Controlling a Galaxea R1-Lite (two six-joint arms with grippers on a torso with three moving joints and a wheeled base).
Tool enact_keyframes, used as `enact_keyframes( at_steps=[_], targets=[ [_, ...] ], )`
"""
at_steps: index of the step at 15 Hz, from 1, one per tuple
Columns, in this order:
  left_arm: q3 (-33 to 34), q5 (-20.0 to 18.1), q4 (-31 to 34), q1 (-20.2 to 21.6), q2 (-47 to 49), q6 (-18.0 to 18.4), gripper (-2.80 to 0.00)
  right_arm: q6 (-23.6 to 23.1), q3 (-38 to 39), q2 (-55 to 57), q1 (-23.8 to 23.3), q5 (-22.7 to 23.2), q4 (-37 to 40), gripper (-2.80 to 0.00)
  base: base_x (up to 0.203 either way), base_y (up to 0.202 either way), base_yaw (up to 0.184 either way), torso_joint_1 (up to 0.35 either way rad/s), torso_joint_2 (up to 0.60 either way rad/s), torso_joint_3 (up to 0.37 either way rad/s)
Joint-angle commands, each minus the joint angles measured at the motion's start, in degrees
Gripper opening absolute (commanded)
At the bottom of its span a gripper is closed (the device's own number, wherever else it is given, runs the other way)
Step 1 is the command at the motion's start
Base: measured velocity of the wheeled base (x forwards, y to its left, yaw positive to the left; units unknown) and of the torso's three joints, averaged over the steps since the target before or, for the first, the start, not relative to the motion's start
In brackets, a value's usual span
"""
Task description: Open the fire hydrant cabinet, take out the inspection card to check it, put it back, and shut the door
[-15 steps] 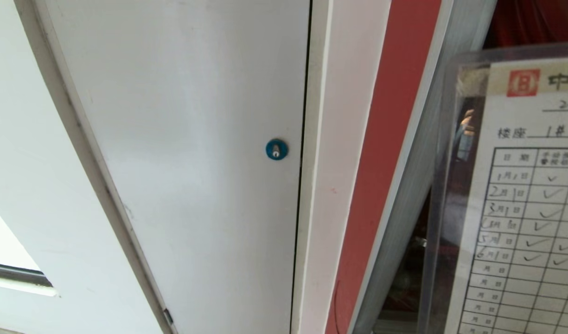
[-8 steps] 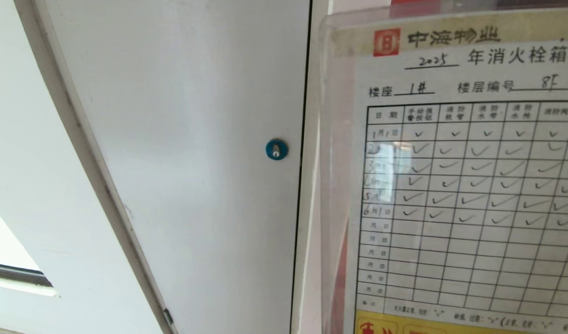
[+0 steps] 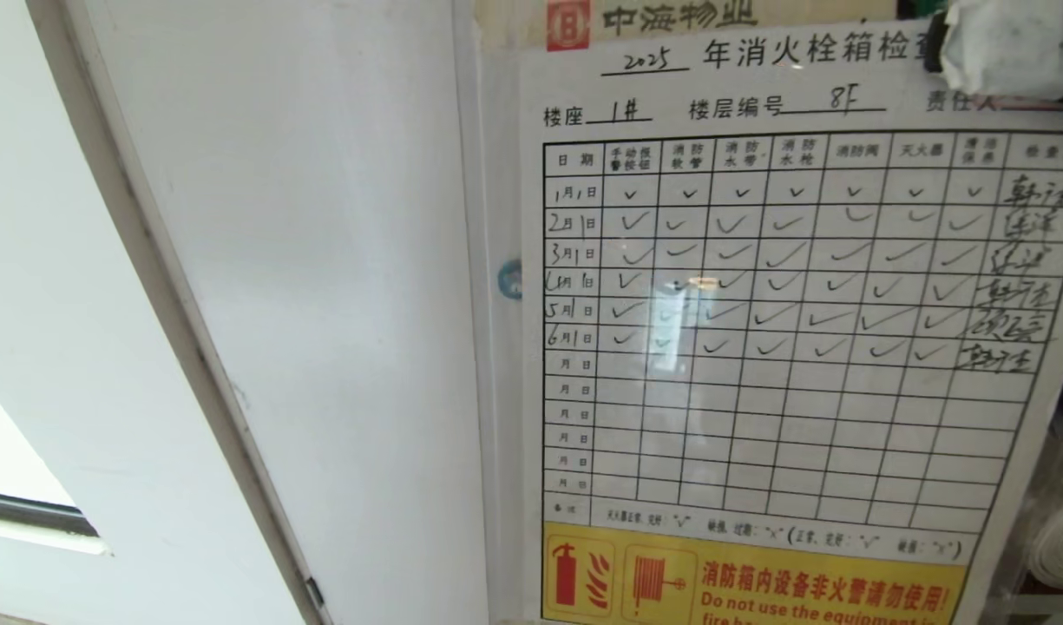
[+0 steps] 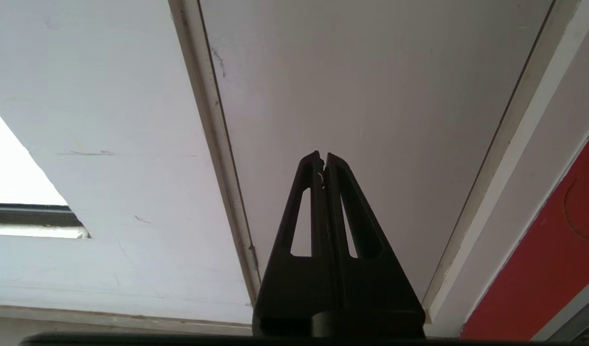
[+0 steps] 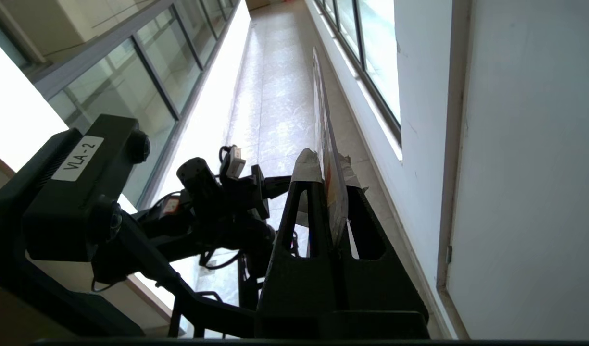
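Item: right pincer (image 5: 327, 166). We are seeing it clamped on the inspection card (image 3: 774, 330), its white-wrapped fingertips (image 3: 1004, 43) pinching the card's top corner at the upper right of the head view. In the right wrist view the arm is pointing the pincer along a tiled corridor floor (image 5: 275, 96), and the card is standing edge-on between the two fingers, running away from the wrist.

Item: inspection card. We are reading it face-on in the head view, filling the right half: clear plastic sleeve, red logo and printed heading at the top, a fine table with the first six rows ticked and signed, a yellow band with red pictograms at the bottom. It is hanging in front of the plain white door (image 3: 323, 304) and is partly covering that door's round blue lock (image 3: 508, 279), which is showing through the sleeve's edge.

Item: left pincer (image 4: 323, 161). We are seeing it with fingers pressed together and nothing between them, pointing at the white door, a strip of the fire hydrant cabinet (image 4: 563, 250) in red off to one side.

Item: white rolled hose (image 3: 1060, 529), showing at the head view's lower right past the card.
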Motion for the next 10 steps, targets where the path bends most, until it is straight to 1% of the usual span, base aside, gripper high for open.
enact_keyframes(
  at_steps=[1,3,10],
  targets=[
    [0.79,0.0,0.0,0.0,0.01,0.01,-2.8,0.02,-1.02,1.68,0.19,0.17,-0.02,-2.8,0.0,0.0,0.0,0.0,0.0,0.0],
    [0.79,0.0,0.0,0.0,0.01,0.01,-2.8,0.07,-1.54,2.75,0.19,-0.5,-0.06,-2.8,0.0,0.0,0.0,0.0,0.0,0.0],
    [0.79,0.0,0.0,0.0,0.01,0.01,-2.8,0.27,-4.0,4.56,0.37,-0.71,0.03,-2.8,0.0,0.0,0.0,0.0,0.0,0.0]
  ],
)
